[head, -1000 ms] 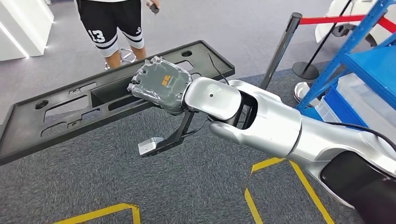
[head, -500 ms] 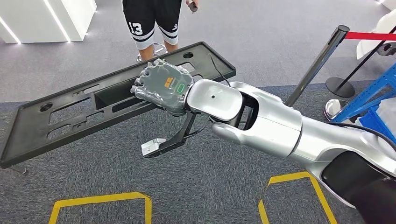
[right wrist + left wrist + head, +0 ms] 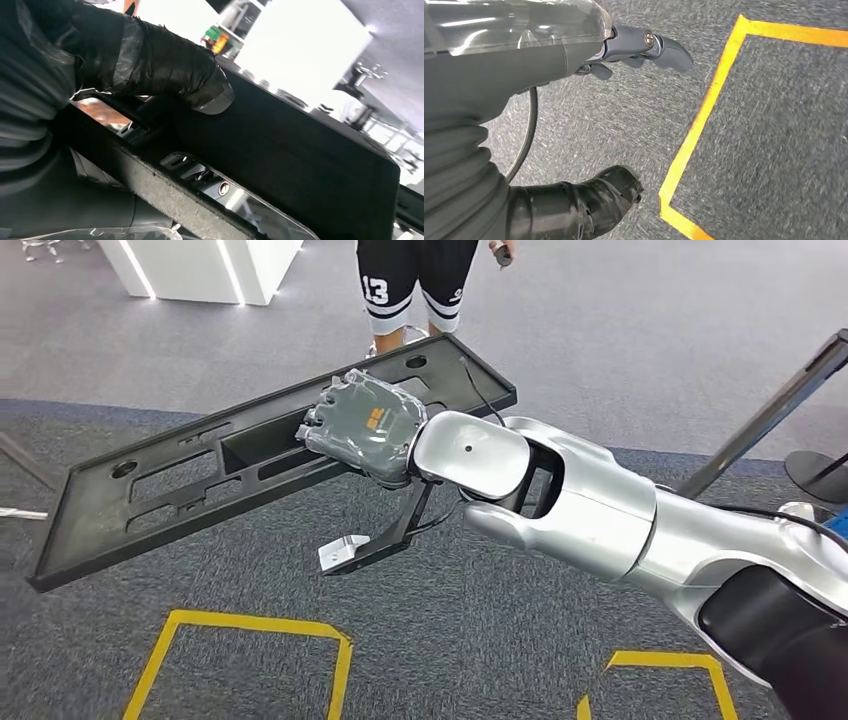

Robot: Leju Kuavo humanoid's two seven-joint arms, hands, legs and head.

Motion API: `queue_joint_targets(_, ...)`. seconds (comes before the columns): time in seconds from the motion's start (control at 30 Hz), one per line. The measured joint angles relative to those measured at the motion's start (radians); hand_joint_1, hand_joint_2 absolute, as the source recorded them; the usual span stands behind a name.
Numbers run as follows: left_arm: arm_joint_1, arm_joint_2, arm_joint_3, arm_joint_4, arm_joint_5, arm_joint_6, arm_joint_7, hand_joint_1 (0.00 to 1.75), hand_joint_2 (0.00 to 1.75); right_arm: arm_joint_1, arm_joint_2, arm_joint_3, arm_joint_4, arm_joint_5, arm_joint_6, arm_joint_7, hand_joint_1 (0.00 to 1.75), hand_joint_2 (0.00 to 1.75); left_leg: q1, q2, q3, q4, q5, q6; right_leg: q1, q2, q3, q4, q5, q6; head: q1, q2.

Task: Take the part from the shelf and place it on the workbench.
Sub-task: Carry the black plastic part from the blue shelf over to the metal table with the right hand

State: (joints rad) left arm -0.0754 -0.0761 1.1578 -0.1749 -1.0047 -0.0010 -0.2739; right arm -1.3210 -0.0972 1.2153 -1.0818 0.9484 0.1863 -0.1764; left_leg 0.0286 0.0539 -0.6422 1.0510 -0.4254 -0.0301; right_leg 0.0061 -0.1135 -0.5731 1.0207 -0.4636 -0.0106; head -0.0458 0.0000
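Gripping the long black panel (image 3: 250, 465) at frame centre, your right hand (image 3: 365, 425) holds it; your left hand (image 3: 574, 50) hangs open, fingers apart

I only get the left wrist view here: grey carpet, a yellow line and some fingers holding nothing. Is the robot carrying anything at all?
Observer: Yes. In the head view the right robot hand grips a long black part, held up over the carpet.
Operator: Where along it does the hand grip?
Observer: Nearer one end, at a recess; most of the part sticks out toward the robot's left.
Operator: Is anyone nearby?
Observer: A person in black shorts stands just beyond the part.
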Motion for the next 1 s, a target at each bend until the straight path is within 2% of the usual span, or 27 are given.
queue_joint_targets(0.03, 0.0, -0.004, 0.0, 0.0, -0.001, 0.002, -0.002, 0.0, 1.75, 0.0, -0.002, 0.0, -0.001, 0.001, 0.0, 0.0, 1.75, 1.75, -0.004, -0.003, 0.001, -0.006, -0.004, 0.011, 0.003, -0.009, -0.001, 0.003, -0.003, 0.004, 0.001, 0.0)
queue_joint_targets(0.1, 0.002, -0.012, 0.0, 0.0, -0.001, 0.005, -0.004, 0.0, 1.75, 0.001, -0.003, 0.0, -0.004, 0.001, -0.001, -0.001, 1.75, 1.75, -0.003, -0.027, -0.003, -0.006, 0.0, 0.027, 0.003, -0.021, 0.001, 0.006, -0.008, 0.01, 0.001, 0.0)
queue_joint_targets(0.13, 0.002, -0.014, 0.0, 0.0, -0.001, 0.006, -0.004, 0.0, 1.75, 0.001, -0.004, 0.0, -0.005, 0.001, -0.002, -0.001, 1.75, 1.75, -0.001, -0.038, -0.003, -0.007, 0.001, 0.033, 0.0, -0.005, 0.0, 0.014, -0.018, 0.014, 0.002, 0.0)
queue_joint_targets(0.17, 0.002, -0.016, 0.0, 0.0, 0.0, 0.006, -0.005, 0.0, 1.75, 0.001, -0.006, 0.0, -0.006, 0.001, -0.002, -0.001, 1.75, 1.75, 0.001, -0.048, -0.003, -0.008, 0.003, 0.037, -0.005, 0.023, -0.008, 0.04, -0.039, 0.018, 0.002, 0.0)
queue_joint_targets(0.23, 0.0, -0.019, 0.0, 0.0, 0.0, 0.006, -0.006, 0.0, 1.75, 0.002, -0.012, 0.0, -0.007, 0.002, -0.002, -0.001, 1.75, 1.75, 0.001, -0.068, -0.005, -0.009, 0.005, 0.045, -0.012, 0.089, -0.056, 0.152, -0.104, 0.025, 0.002, 0.0)
queue_joint_targets(0.27, -0.001, -0.019, 0.0, 0.0, -0.001, 0.006, -0.006, 0.0, 1.75, 0.004, -0.015, 0.001, -0.007, 0.002, -0.002, -0.001, 1.75, 1.75, 0.0, -0.08, -0.006, -0.009, 0.006, 0.047, -0.012, 0.103, -0.09, 0.222, -0.135, 0.026, 0.002, 0.0)
queue_joint_targets(0.3, -0.001, -0.02, 0.0, 0.0, -0.001, 0.006, -0.006, 0.0, 1.75, 0.007, -0.017, 0.001, -0.007, 0.002, -0.001, 0.0, 1.75, 1.75, -0.001, -0.093, -0.007, -0.009, 0.007, 0.048, -0.012, 0.109, -0.117, 0.277, -0.152, 0.025, 0.002, 0.0)
queue_joint_targets(0.33, -0.001, -0.021, 0.0, 0.0, -0.003, 0.007, -0.007, 0.0, 1.75, 0.009, -0.018, 0.001, -0.006, 0.001, 0.002, 0.002, 1.75, 1.75, -0.003, -0.107, -0.007, -0.009, 0.008, 0.05, -0.01, 0.111, -0.131, 0.297, -0.148, 0.022, 0.002, 0.0)
queue_joint_targets(0.37, -0.001, -0.022, 0.0, 0.0, -0.006, 0.008, -0.008, 0.0, 1.75, 0.01, -0.018, 0.001, -0.005, 0.0, 0.006, 0.005, 1.75, 1.75, -0.005, -0.121, -0.007, -0.009, 0.009, 0.05, -0.009, 0.115, -0.126, 0.28, -0.125, 0.016, 0.002, 0.0)
queue_joint_targets(0.4, -0.001, -0.024, 0.0, 0.0, -0.01, 0.01, -0.009, 0.0, 1.75, 0.009, -0.017, 0.001, -0.003, -0.002, 0.012, 0.011, 1.75, 1.75, -0.006, -0.135, -0.006, -0.01, 0.01, 0.051, -0.007, 0.124, -0.103, 0.226, -0.086, 0.008, 0.002, 0.0)
queue_joint_targets(0.43, -0.001, -0.027, 0.0, 0.0, -0.014, 0.012, -0.01, 0.0, 1.75, 0.007, -0.015, 0.001, 0.002, -0.004, 0.021, 0.019, 1.75, 1.75, -0.005, -0.148, -0.006, -0.01, 0.011, 0.051, -0.005, 0.145, -0.073, 0.155, -0.046, -0.001, 0.002, 0.0)
queue_joint_targets(0.47, -0.002, -0.031, 0.0, 0.0, -0.018, 0.015, -0.01, 0.0, 1.75, 0.003, -0.01, 0.0, 0.013, -0.004, 0.032, 0.028, 1.75, 1.75, -0.005, -0.16, -0.007, -0.011, 0.013, 0.048, -0.005, 0.17, -0.046, 0.094, -0.015, -0.008, 0.001, 0.0)
queue_joint_targets(0.5, -0.003, -0.035, -0.001, 0.0, -0.021, 0.017, -0.011, 0.0, 1.75, -0.002, -0.002, 0.0, 0.028, -0.003, 0.045, 0.037, 1.75, 1.75, -0.002, -0.17, -0.009, -0.012, 0.016, 0.045, -0.004, 0.19, -0.029, 0.052, 0.004, -0.013, 0.001, 0.0)
queue_joint_targets(0.53, -0.003, -0.039, -0.001, 0.0, -0.023, 0.019, -0.011, 0.0, 1.75, -0.007, 0.01, 0.0, 0.047, 0.001, 0.057, 0.047, 1.75, 1.75, 0.003, -0.18, -0.012, -0.014, 0.02, 0.039, -0.002, 0.204, -0.021, 0.033, 0.01, -0.015, 0.001, 0.0)
queue_joint_targets(0.6, -0.002, -0.043, -0.001, 0.0, -0.027, 0.021, -0.009, 0.0, 1.75, -0.021, 0.045, 0.001, 0.092, 0.009, 0.076, 0.066, 1.75, 1.75, 0.007, -0.2, -0.018, -0.021, 0.029, 0.024, 0.001, 0.189, -0.015, 0.015, 0.01, -0.017, 0.002, 0.0)
queue_joint_targets(0.63, -0.001, -0.045, -0.002, 0.0, -0.029, 0.021, -0.009, 0.0, 1.75, -0.03, 0.066, 0.001, 0.117, 0.012, 0.084, 0.075, 1.75, 1.75, 0.005, -0.19, -0.021, -0.021, 0.028, 0.019, -0.001, 0.176, -0.008, 0.0, 0.013, -0.018, 0.001, 0.0)
queue_joint_targets(0.7, -0.003, -0.049, -0.002, 0.0, -0.032, 0.021, -0.008, 0.0, 1.75, -0.055, 0.11, 0.0, 0.173, 0.015, 0.098, 0.09, 1.75, 1.75, -0.002, -0.13, -0.043, 0.022, -0.002, 0.011, -0.004, 0.149, 0.005, -0.029, 0.02, -0.025, -0.001, 0.0)
queue_joint_targets(0.73, -0.006, -0.049, -0.002, 0.0, -0.031, 0.021, -0.008, 0.0, 1.75, -0.066, 0.129, 0.0, 0.204, 0.015, 0.103, 0.096, 1.75, 1.75, -0.004, -0.094, -0.066, 0.073, -0.032, 0.009, -0.003, 0.136, 0.008, -0.034, 0.023, -0.027, -0.002, 0.0)
queue_joint_targets(0.77, -0.009, -0.049, -0.002, 0.0, -0.029, 0.022, -0.008, 0.0, 1.75, -0.077, 0.145, -0.001, 0.234, 0.014, 0.106, 0.099, 1.75, 1.75, -0.004, -0.073, -0.094, 0.137, -0.064, 0.005, -0.001, 0.123, 0.007, -0.034, 0.024, -0.03, -0.002, 0.0)
queue_joint_targets(0.8, -0.011, -0.049, -0.002, 0.0, -0.026, 0.022, -0.008, 0.0, 1.75, -0.087, 0.158, -0.003, 0.264, 0.012, 0.113, 0.102, 1.75, 1.75, -0.003, -0.065, -0.12, 0.197, -0.088, 0.001, 0.0, 0.109, 0.006, -0.032, 0.023, -0.03, -0.002, 0.0)
queue_joint_targets(0.83, -0.011, -0.049, -0.002, 0.0, -0.022, 0.022, -0.009, 0.0, 1.75, -0.097, 0.169, -0.005, 0.292, 0.009, 0.121, 0.103, 1.75, 1.75, -0.002, -0.062, -0.134, 0.233, -0.096, -0.002, 0.001, 0.096, 0.004, -0.029, 0.022, -0.03, -0.002, 0.0)
queue_joint_targets(0.87, -0.01, -0.049, -0.001, 0.0, -0.019, 0.023, -0.008, 0.0, 1.75, -0.108, 0.176, -0.007, 0.318, 0.006, 0.13, 0.104, 1.75, 1.75, -0.001, -0.059, -0.13, 0.232, -0.088, -0.004, 0.001, 0.083, 0.001, -0.024, 0.02, -0.029, -0.002, 0.0)
queue_joint_targets(0.9, -0.009, -0.049, -0.001, 0.0, -0.017, 0.025, -0.005, 0.0, 1.75, -0.12, 0.183, -0.01, 0.342, 0.004, 0.137, 0.105, 1.75, 1.75, 0.0, -0.055, -0.104, 0.192, -0.063, -0.006, 0.001, 0.071, -0.001, -0.019, 0.018, -0.027, -0.002, 0.0)
queue_joint_targets(0.97, -0.007, -0.048, -0.001, 0.0, -0.014, 0.026, 0.001, 0.0, 1.75, -0.143, 0.19, -0.02, 0.383, 0.001, 0.141, 0.108, 1.75, 1.75, -0.003, -0.035, -0.029, 0.06, -0.017, -0.004, 0.002, 0.051, -0.006, -0.008, 0.01, -0.019, -0.002, 0.0)
queue_joint_targets(1.0, -0.007, -0.048, 0.0, 0.0, -0.014, 0.026, 0.003, 0.0, 1.75, -0.155, 0.192, -0.027, 0.402, 0.0, 0.141, 0.109, 1.75, 1.75, -0.006, -0.028, -0.004, 0.013, -0.005, 0.002, 0.005, 0.043, -0.01, -0.003, 0.007, -0.014, -0.002, 0.0)
